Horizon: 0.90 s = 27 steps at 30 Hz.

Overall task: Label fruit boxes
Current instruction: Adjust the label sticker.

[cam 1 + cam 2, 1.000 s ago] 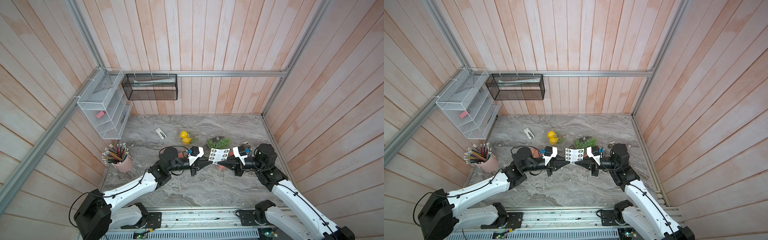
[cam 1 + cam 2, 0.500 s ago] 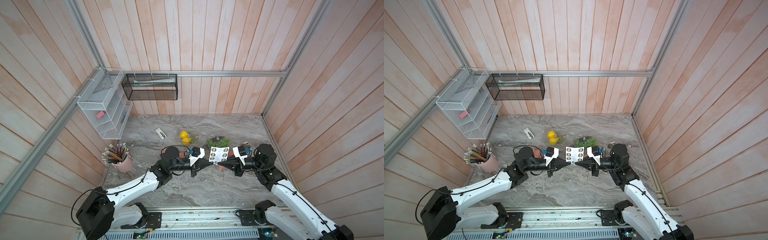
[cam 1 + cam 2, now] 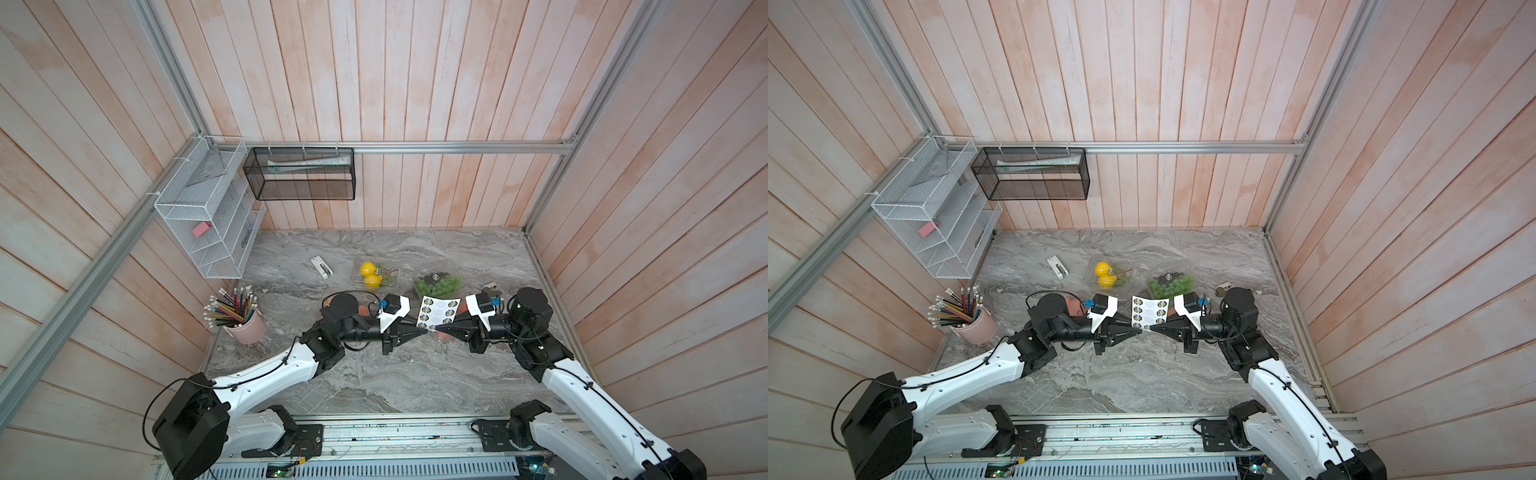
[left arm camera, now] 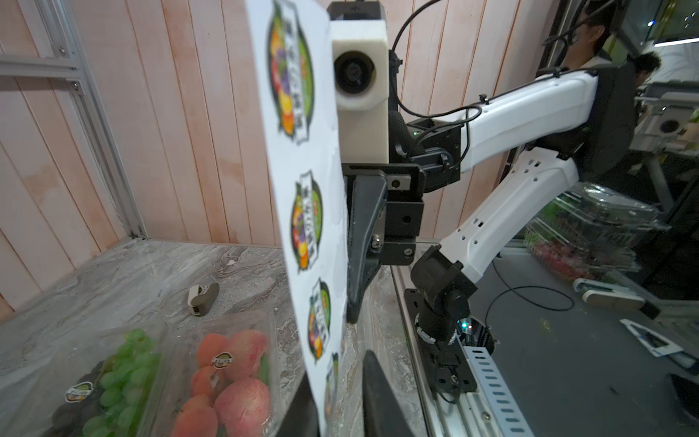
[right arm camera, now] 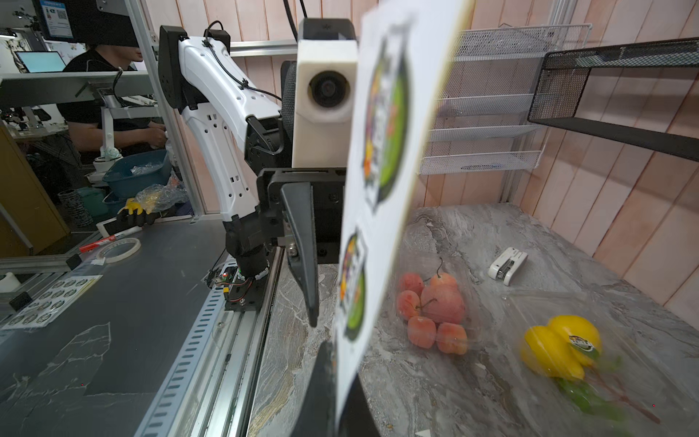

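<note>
The grey marbled table [image 3: 374, 374] carries four clear fruit boxes, and two arms meet above its middle.

On the walls hang two wire holders:
- A white tiered rack [image 3: 199, 232] has one pink block [image 3: 201, 228] on a shelf.
- A black mesh basket [image 3: 299, 178] has something pale lying along its top tier.

The fruit boxes stand as follows:
- **Toward the back wall:** the box of yellow fruit [image 3: 376, 274] and the box of grapes [image 3: 438, 284], green with some dark ones, sit side by side.
- **Nearer the arms:** the box of red apples [image 5: 435, 314] lies by the left arm's wrist. The box of pink-orange fruit [image 4: 227, 386] sits just beside the grapes, under the right arm's end.
- **Labels:** one round label shows on each of the yellow, grape and pink-orange boxes.

One pink cup [image 3: 245, 328] at the table's left edge is packed with pencils [image 3: 230, 307].

One white sticker sheet [image 3: 438, 311] stands upright above the table between the two grippers. It bears round fruit stickers and some blank circles.

The right gripper [image 3: 435, 328] is clamped tight on the sheet's lower edge. The left gripper [image 3: 420, 331] has its jaws slightly apart with the sheet's corner between them. I cannot tell whether they pinch it.

Two small things lie loose on the table. One is a white stapler-like piece [image 3: 322, 266] left of the yellow fruit, and the other is a grey-beige gadget [image 3: 490, 286] right of the grapes.
</note>
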Available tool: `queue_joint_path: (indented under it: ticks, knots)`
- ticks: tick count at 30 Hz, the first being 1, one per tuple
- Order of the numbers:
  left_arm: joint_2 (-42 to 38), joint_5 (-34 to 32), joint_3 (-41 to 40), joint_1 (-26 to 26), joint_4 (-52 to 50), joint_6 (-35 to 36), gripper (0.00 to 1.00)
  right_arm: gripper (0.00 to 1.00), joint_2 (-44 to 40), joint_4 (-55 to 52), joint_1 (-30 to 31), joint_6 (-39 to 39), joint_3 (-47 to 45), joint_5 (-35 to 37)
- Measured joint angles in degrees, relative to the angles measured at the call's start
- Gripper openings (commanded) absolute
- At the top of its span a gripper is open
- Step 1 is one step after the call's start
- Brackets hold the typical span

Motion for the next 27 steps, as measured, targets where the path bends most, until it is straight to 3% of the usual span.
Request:
queue_joint_path:
  ticks: [6, 27]
  knots:
    - [0.04, 1.03, 0.04, 0.02, -0.24, 0.31, 0.0, 0.0, 0.07, -0.17, -0.13, -0.13, 0.0, -0.2]
    - [2.95, 7.45, 1.75, 0.72, 0.61, -0.7, 0.0, 0.0, 1.14, -0.22, -1.14, -1.7, -0.04, -6.16]
